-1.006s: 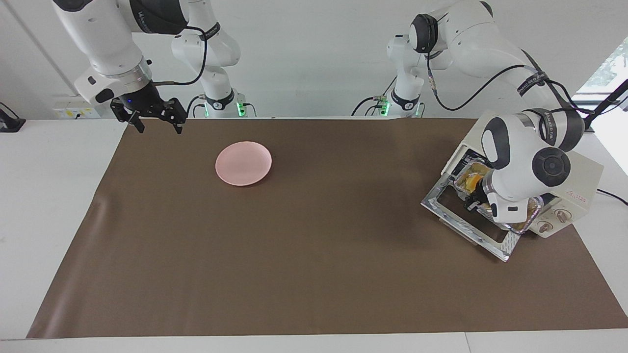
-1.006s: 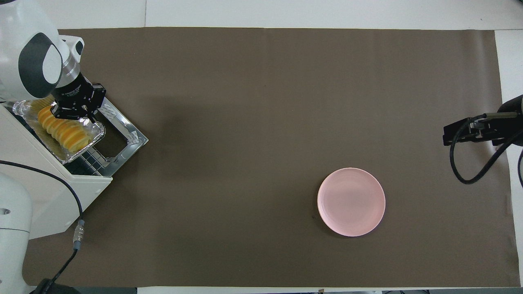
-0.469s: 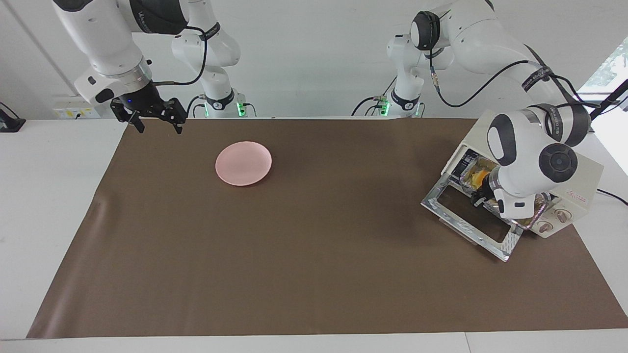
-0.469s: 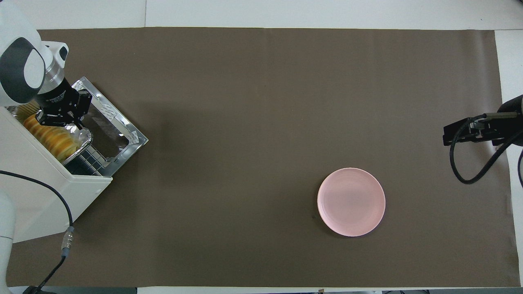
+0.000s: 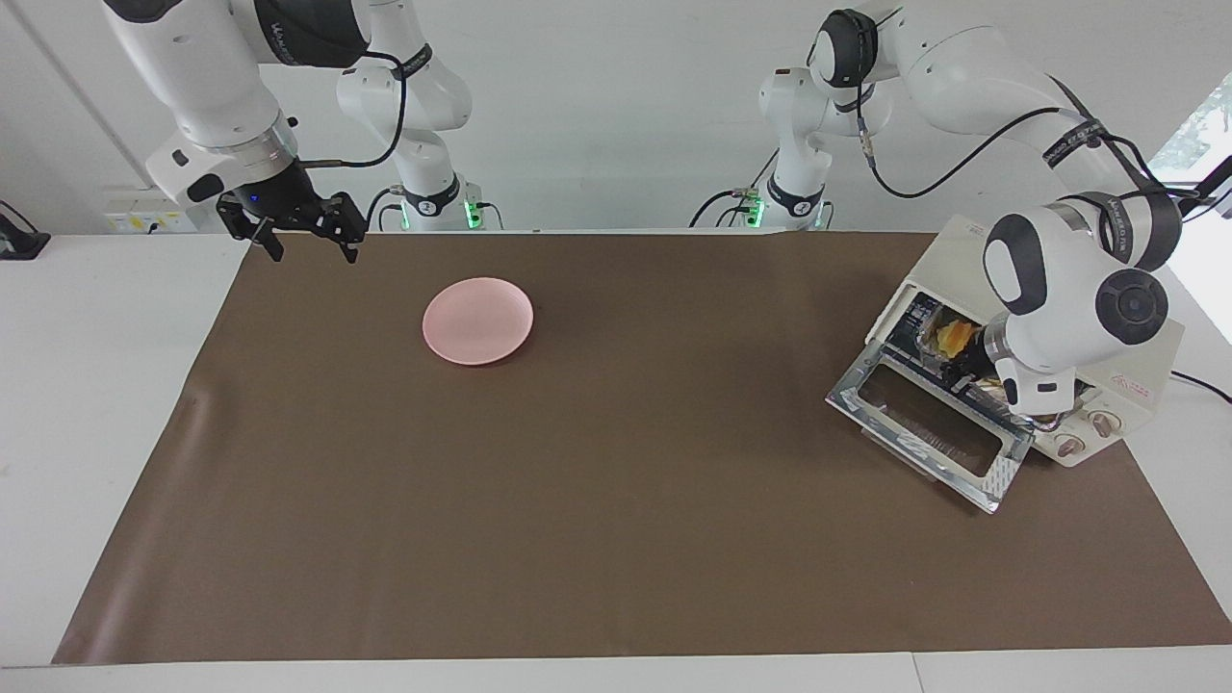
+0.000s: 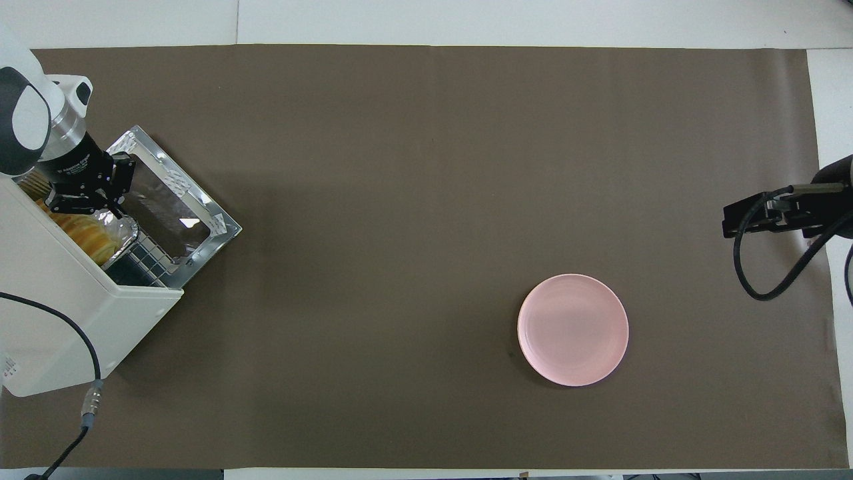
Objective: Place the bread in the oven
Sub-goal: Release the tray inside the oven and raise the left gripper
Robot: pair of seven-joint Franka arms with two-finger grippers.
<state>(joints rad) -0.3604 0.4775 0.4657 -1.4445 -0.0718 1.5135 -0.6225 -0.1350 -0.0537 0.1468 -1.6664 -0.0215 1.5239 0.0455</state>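
The oven (image 5: 1035, 361) is sitting at the right edge of the facing view and the left edge of the overhead view, at the left arm's end of the table, with its glass drop door (image 5: 929, 433) lying open and flat on the brown mat (image 5: 616, 452). Inside the opening, a crinkled foil tray (image 6: 120, 227) is resting on the dark wire rack (image 6: 143, 260), and the bread (image 6: 86, 230) is lying in that tray — only its yellow-orange ridged end is showing past the oven's top edge in the overhead view, and a small orange patch of it is showing through the opening in the facing view.

The left gripper (image 6: 83, 197) is reaching into the mouth of the oven, just over the tray's edge, and its fingertips are pressed together; whether they are pinching the foil rim cannot be told from either view.

The right gripper (image 5: 303, 236) is hanging in the upper left of the facing view, over the corner of the mat at the right arm's end, with its fingers spread wide apart and nothing between them — that arm is waiting.

A round pink plate (image 5: 477, 320) is sitting bare on the mat, left of centre in the facing view and lower right in the overhead view.
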